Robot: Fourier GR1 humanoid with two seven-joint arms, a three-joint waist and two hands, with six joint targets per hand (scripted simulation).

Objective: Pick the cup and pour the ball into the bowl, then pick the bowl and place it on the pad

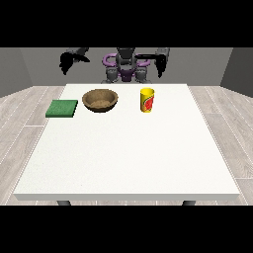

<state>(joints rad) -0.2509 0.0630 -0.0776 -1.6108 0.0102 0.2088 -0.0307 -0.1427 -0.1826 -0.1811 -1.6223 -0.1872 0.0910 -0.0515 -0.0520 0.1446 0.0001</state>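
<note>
Front view, cup (147, 100) well below raised hand (161, 66)

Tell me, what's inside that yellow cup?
Nothing shows. The yellow cup stands upright, and from across the table its own wall hides the inside, so any ball in it cannot be seen.

A single front view is given, taken from across the white table (128, 148) and above it, faced toward the robot (126, 64). The whole tabletop is taken in from some way off; the robot is seen small at the top.
</note>
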